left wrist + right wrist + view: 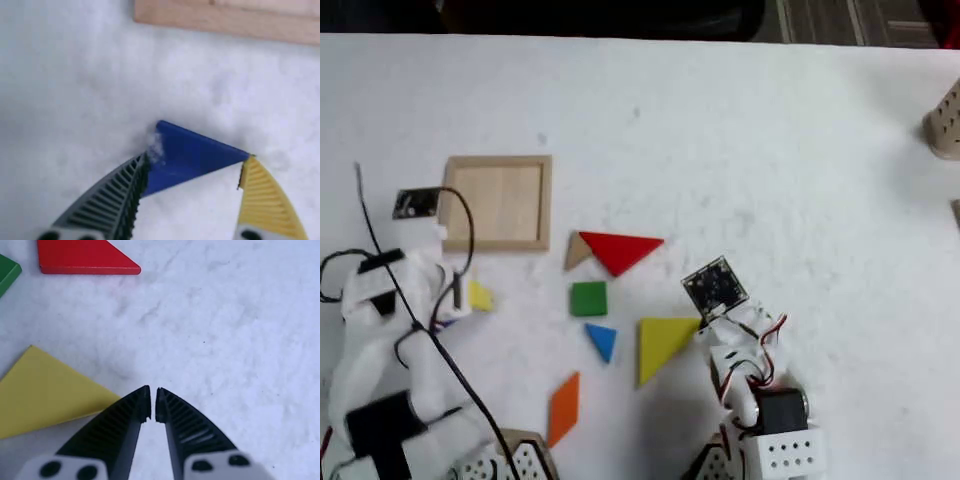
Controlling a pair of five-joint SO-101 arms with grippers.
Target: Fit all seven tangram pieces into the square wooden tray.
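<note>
**Left tool clamps a blue triangle below the empty tray; right tool closed and empty**

The left tool [195, 161] is closed on a blue triangle [185, 145] that lies flat on the white tabletop [770, 150]. Its grey finger [115, 200] presses one edge and its yellow finger [262, 200] meets the opposite corner. The square wooden tray [225, 22] lies near that piece, apart from it, toward the tabletop's left edge, and it holds nothing.

The right tool [153, 402] has its two black fingers drawn together with only a sliver between them, and it holds nothing. It sits over bare tabletop just beside a corner of the large yellow triangle [45, 390].

The other loose pieces are grouped around the middle of the tabletop, to the right of the tray:
- The red triangle [620, 250] touches a small tan triangle [578, 250].
- The green square [588, 298] lies just below them.
- The small blue triangle [602, 340] comes next.
- The orange parallelogram [563, 408] is closest to the edge where the arms stand.
</note>
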